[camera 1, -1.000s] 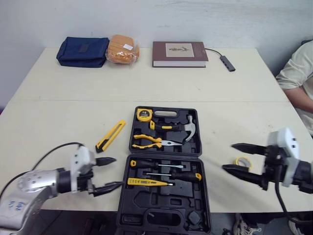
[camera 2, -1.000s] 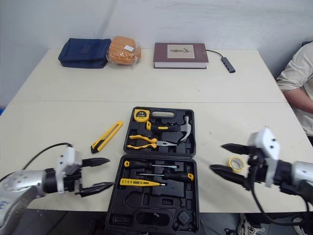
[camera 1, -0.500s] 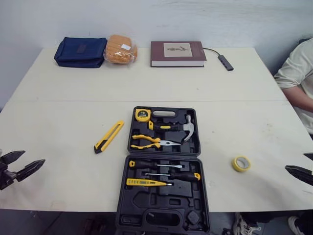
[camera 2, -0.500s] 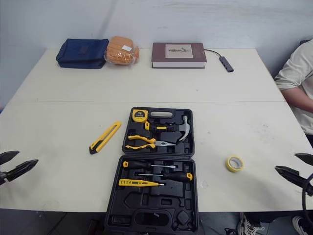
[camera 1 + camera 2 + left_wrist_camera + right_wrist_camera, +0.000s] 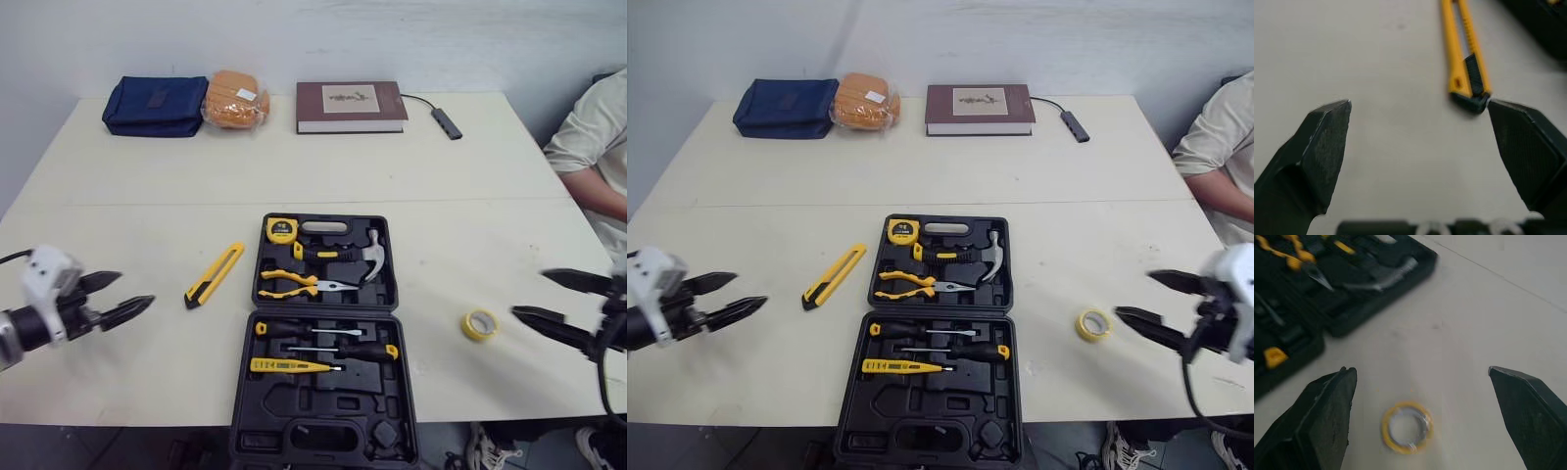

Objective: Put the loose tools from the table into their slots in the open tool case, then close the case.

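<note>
The black tool case (image 5: 326,338) lies open at the table's near middle, holding a tape measure, hammer, pliers and screwdrivers. A yellow utility knife (image 5: 215,273) lies loose on the table left of the case; its black tip (image 5: 1469,95) lies just ahead of my left gripper. A yellow tape roll (image 5: 480,325) lies right of the case, also the ring (image 5: 1407,427) between my right fingers' line of sight. My left gripper (image 5: 116,296) hovers open left of the knife, holding nothing. My right gripper (image 5: 547,298) is open just right of the tape roll, apart from it.
At the table's far side lie a navy pouch (image 5: 154,104), an orange bagged item (image 5: 234,98), a brown book (image 5: 351,106) and a cabled adapter (image 5: 447,122). A person's sleeve (image 5: 590,142) shows at the right edge.
Both arms swung out to the table's sides half a second ago and have come back inward: left gripper toward the knife, right gripper toward the tape roll. The camera shifted slightly.
</note>
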`<state>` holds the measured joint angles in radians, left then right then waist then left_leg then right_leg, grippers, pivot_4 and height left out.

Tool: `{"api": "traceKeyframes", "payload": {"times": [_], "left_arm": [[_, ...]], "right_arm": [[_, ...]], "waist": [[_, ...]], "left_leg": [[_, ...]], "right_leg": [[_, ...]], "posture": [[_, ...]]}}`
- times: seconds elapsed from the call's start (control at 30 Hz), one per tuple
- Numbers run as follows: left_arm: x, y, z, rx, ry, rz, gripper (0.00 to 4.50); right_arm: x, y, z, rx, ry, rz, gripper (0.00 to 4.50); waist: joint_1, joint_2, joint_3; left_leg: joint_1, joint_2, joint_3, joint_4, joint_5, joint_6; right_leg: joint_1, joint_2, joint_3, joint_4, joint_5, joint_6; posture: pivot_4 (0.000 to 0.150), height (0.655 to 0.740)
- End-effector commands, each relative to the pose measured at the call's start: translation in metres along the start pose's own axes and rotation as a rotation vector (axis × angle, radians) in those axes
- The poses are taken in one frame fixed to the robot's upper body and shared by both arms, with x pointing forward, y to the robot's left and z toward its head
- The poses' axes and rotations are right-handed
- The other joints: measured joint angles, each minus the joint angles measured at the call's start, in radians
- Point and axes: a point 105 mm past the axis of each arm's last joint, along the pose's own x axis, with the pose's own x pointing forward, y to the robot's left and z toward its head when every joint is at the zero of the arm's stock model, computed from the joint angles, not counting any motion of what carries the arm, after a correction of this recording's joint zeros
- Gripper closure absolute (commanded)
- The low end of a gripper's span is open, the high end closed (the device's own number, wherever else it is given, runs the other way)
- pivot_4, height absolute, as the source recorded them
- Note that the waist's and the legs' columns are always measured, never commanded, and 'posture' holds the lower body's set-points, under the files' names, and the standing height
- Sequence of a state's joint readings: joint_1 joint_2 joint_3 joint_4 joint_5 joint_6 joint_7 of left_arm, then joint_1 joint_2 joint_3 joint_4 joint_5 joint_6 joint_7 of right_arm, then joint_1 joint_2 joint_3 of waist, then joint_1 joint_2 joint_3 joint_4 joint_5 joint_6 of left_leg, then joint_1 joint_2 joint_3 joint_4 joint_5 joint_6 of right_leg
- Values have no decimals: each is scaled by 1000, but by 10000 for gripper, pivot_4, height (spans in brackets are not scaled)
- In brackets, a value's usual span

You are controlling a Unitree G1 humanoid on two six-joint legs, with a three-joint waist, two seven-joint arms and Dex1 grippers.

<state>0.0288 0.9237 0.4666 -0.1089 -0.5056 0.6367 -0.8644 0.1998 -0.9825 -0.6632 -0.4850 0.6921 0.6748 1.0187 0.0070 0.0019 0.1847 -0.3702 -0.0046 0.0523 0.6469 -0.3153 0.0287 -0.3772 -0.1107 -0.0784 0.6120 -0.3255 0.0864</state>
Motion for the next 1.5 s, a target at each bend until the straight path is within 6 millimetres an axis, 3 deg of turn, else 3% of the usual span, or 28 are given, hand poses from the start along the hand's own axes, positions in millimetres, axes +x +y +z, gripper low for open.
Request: {"api": "traceKeyframes", "payload": {"times": [0.03, 0.27, 0.6, 0.7, 0.87, 1.03, 1.17, 1.27, 1.37, 1.5], "left_arm": [[19, -7, 13, 42, 18, -5, 271], [49, -20, 3, 40, 104, -55, 271], [81, -19, -5, 135, 144, -20, 271], [83, -24, -13, 183, 160, -56, 8190], [84, -25, -17, 107, 148, -64, 31415], [82, -20, -12, 72, 114, -48, 32158], [60, -18, 20, 168, 48, -75, 32158], [51, -37, 41, 254, 4, -183, 32158], [43, -95, 60, 365, -25, -459, 32158], [39, -150, 56, 439, 41, -699, 32158]], "right_arm": [[32, 35, 28, -76, -92, 147, 0], [61, 86, 71, -103, -257, 387, 0], [71, 101, 84, -139, -279, 488, 0], [72, 101, 88, -148, -291, 494, 0], [73, 100, 92, -164, -298, 499, 0], [73, 100, 93, -162, -300, 500, 0], [70, 100, 91, -146, -286, 513, 0], [66, 101, 88, -137, -263, 528, 0], [61, 102, 75, -126, -184, 564, 0], [50, 108, 62, -98, -97, 624, 0]], "waist": [[-5, 0, 0], [-9, -1, 1], [1, -3, 1], [0, -3, 0], [-2, -3, 0], [-3, -3, 0], [-8, -4, 1], [-10, -5, 2], [-6, -5, 2], [-5, -6, 2]], "left_leg": [[-1, 0, 0, 0, 0, 0], [-1, 0, 0, 1, 0, 0], [-2, -1, 0, 3, 1, 1], [-1, -1, 0, 2, 1, 1], [-1, -1, 0, 3, 1, 1], [0, -1, 0, 3, 2, 1], [-1, -1, -1, 2, 2, 1], [-2, -1, -1, 2, 2, 1], [-2, -1, -1, 2, 1, 2], [-3, -1, -2, 3, 1, 2]], "right_leg": [[0, 0, 0, 0, 0, 0], [0, 0, -1, 0, 0, 1], [0, 0, -1, 0, 1, 2], [0, 0, -1, 0, 1, 2], [1, 0, -1, 1, 1, 2], [1, 0, -1, 1, 1, 2], [1, 0, -1, 1, 1, 2], [0, 0, -1, 0, 1, 2], [1, 0, -1, -2, 1, 2], [2, 0, -1, -4, 1, 2]], "posture": [[1500, 7400], [1500, 7400], [1500, 7400], [1500, 7400], [1500, 7400], [1500, 7400], [1500, 7400], [1500, 7400], [1500, 7400], [1500, 7400]]}}
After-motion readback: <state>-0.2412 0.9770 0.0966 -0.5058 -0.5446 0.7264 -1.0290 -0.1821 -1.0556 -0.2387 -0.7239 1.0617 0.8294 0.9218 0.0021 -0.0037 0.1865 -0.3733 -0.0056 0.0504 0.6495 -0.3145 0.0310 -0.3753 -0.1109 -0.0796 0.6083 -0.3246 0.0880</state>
